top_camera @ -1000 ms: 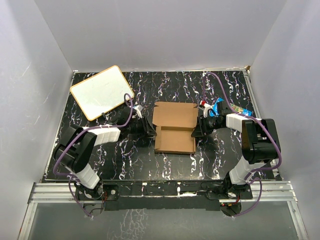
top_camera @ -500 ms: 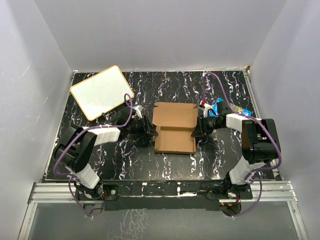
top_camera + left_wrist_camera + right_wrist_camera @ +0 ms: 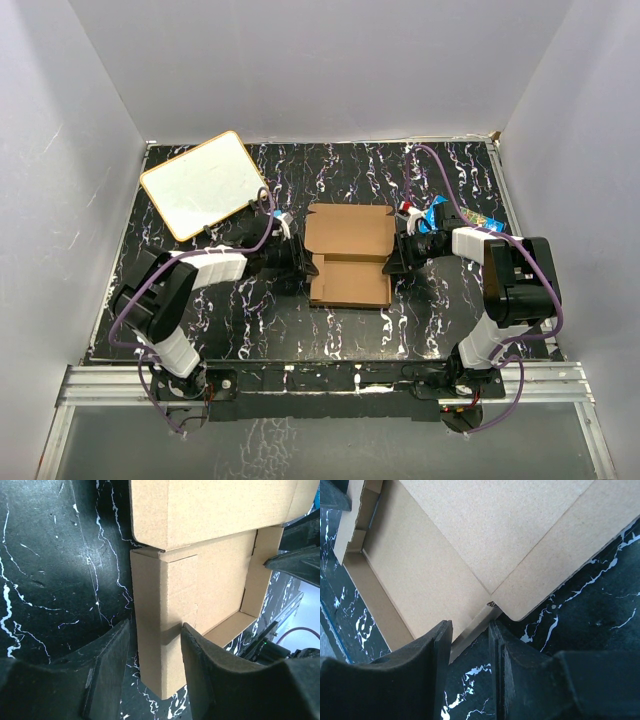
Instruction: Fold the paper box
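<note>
Black marbled tabletop (image 3: 350, 190) carries the paper box (image 3: 348, 262) between both arms: the right gripper (image 3: 470, 627) pinches its right wall, seemingly steadying it upright, while the left gripper (image 3: 156, 630) straddles its left wall, fingers spread.

The paper box (image 3: 349, 283) lies between left hand (image 3: 307, 265) and right hand (image 3: 391, 262).
</note>
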Robot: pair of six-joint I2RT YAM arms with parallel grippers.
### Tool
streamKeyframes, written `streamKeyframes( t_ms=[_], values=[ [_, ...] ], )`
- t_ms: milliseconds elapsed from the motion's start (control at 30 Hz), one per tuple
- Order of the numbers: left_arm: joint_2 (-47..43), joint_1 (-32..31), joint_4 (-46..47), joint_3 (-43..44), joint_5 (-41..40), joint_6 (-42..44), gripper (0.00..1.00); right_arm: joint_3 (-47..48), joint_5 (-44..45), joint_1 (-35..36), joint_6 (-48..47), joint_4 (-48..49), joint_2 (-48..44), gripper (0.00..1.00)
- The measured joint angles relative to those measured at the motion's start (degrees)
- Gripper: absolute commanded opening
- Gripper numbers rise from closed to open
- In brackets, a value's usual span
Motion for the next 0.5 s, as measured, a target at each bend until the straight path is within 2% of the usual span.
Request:
streamKeyframes(
  t_ms=[300,500],
  values=[
    [0.0,-2.4,-5.8,2.7,-5.4,2.3,0.46,0.0,0.0,0.0,0.0,0.0,0.0,0.39],
    [1.6,-5.5,-11.6,7.3,-10.7,4.1,0.38,0.0,0.0,0.0,0.0,0.0,0.1,0.39]
  ],
)
